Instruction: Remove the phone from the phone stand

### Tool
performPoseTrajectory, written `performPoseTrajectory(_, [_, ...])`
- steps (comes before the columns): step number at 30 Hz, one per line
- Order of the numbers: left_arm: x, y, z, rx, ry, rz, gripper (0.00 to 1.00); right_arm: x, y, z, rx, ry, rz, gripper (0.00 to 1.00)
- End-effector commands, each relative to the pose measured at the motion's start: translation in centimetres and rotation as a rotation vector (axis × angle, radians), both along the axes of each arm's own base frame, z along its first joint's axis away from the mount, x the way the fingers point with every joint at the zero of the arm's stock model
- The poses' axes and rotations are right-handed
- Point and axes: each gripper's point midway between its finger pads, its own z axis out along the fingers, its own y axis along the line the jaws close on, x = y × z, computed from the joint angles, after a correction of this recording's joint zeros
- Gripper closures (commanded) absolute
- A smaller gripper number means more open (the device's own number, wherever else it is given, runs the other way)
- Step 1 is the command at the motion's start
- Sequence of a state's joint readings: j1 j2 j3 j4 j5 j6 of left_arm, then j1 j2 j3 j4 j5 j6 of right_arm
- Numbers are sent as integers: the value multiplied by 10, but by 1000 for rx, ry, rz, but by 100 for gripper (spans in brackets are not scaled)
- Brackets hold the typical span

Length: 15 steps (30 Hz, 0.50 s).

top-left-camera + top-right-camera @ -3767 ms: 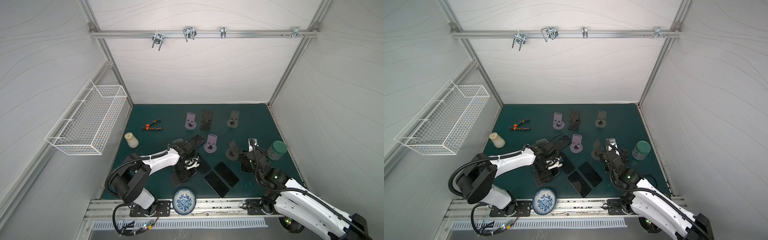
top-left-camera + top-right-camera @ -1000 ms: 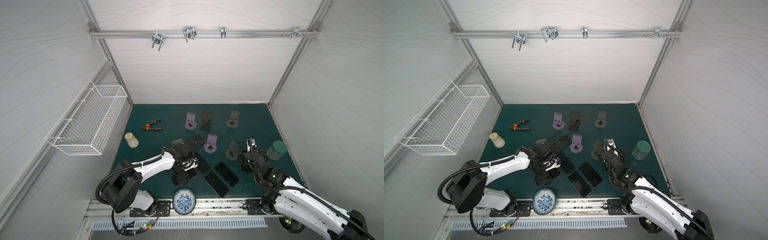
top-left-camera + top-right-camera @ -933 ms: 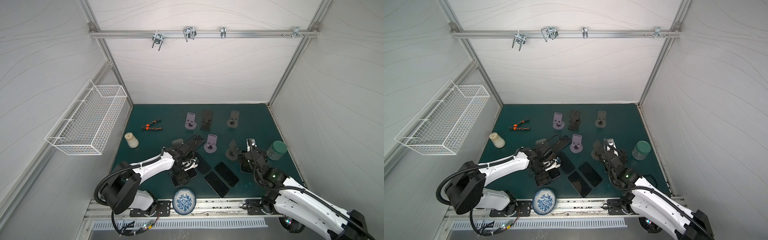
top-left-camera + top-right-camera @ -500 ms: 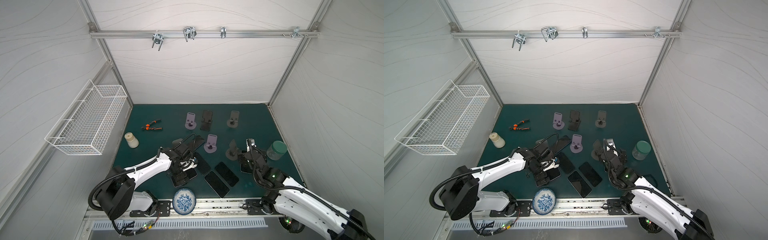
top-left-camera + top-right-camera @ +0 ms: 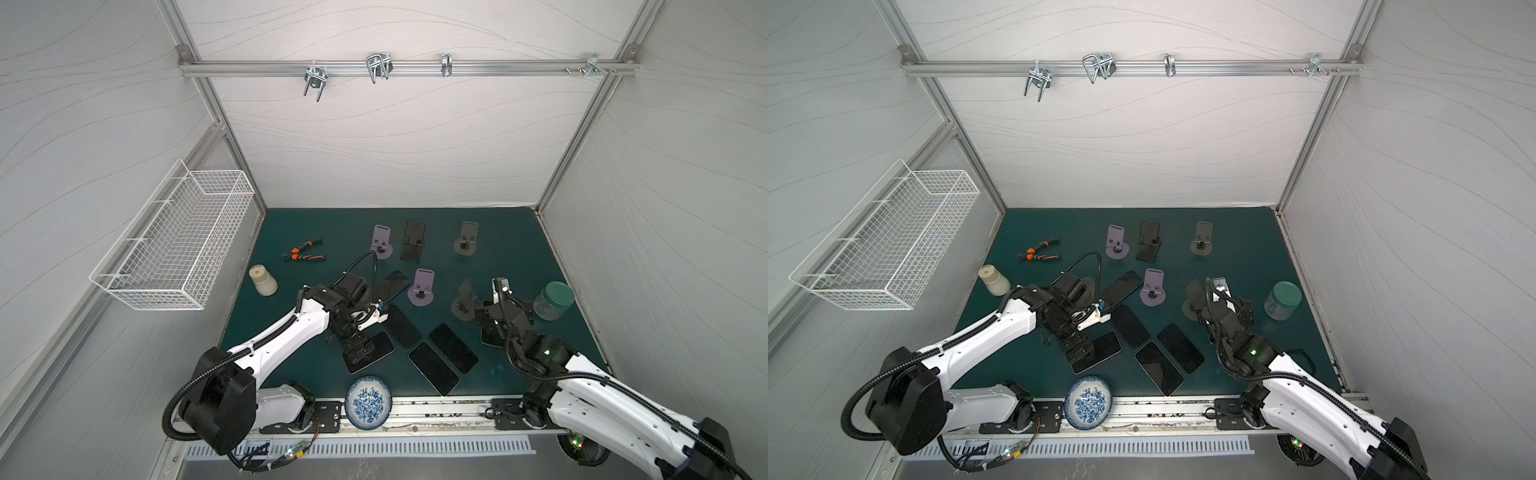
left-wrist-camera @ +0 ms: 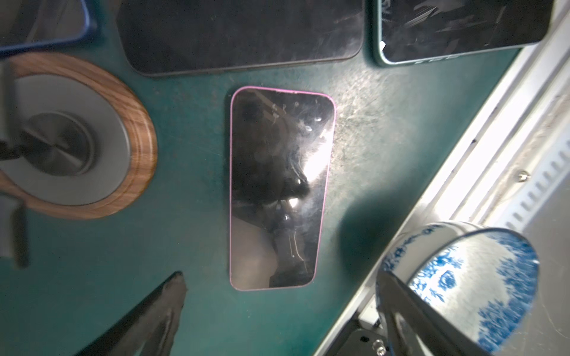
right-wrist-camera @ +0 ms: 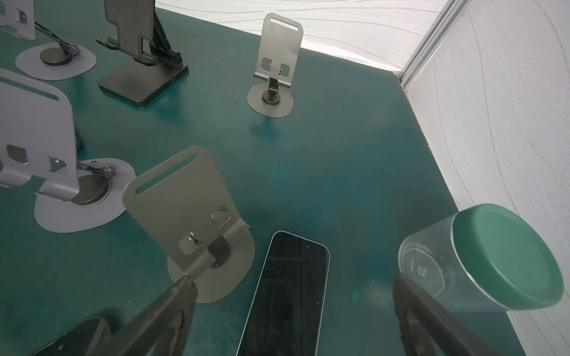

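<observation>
**Though both grippers gape, the pink phone is already off its stand**

Since the pink-rimmed phone (image 6: 277, 191) lies flat and face-up on the green mat (image 5: 291, 345), just behind the blue-patterned bowl (image 5: 368, 402), removal looks done for this one. Left gripper (image 5: 360, 351) hovers directly above it, fingers spread wide, holding nothing. The wood-ringed stand (image 6: 71, 138) sits somewhat farther from the bowl than the phone does, clear of it, not touching.

Right gripper (image 7: 291, 308), well off to the bowl's right, is likewise spread and empty. It hangs above a second phone (image 7: 296, 262), which also lies flat.

Handling, as judged:
- A rigid slab with no give.
- The glass face is slick and smudged, and likely to crack if dropped.
- Fair weight for so thin a thing.
- Best hold is across the narrow width, with pads on the two long rims near mid-length.
- Lying flat, the rims give little height to pinch, so a grip could skid off onto the glass.
</observation>
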State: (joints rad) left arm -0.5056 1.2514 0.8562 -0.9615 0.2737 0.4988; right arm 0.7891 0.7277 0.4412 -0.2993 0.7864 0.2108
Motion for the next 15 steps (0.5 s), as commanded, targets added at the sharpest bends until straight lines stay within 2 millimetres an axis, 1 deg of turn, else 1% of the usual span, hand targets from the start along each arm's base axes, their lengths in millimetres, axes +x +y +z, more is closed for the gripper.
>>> performPoseTrajectory(1, [0,-4,28,-69,-4,-13,2,2,0,8,-5,-24,-11,1])
performPoseTrajectory(10, [18,-1,76,-181,-41,78,1,3,0,7,-12,-20,-12,1])
performPoseTrajectory(12, [26,1,87,-215,-56,126,1,3,0,8,-12,-21,-11,1])
performPoseTrajectory(15, [45,8,97,-256,-83,229,1,3,-2,8,-13,-22,-25,1])
